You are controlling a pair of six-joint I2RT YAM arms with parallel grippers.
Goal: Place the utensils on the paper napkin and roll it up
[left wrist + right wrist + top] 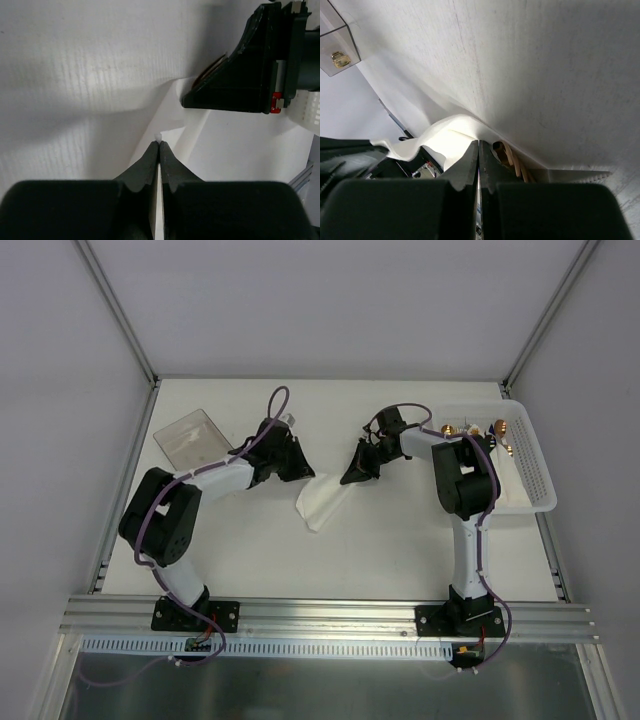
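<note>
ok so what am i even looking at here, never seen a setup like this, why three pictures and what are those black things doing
These are two robot arms bolted to the near edge of a white table. The wide picture comes from a fixed camera above and behind them. The other two come from small cameras on each arm's wrist, so each shows its own two black fingers up close.

The left gripper and right gripper meet at a white paper napkin in the middle of the table. In both wrist views the jaws look closed, each apparently pinching an edge of the thin paper. The right wrist view shows copper utensils lying next to the napkin.

Also on the table: a clear plastic box at the back left and a white perforated basket at the right, with more copper pieces inside.
</note>
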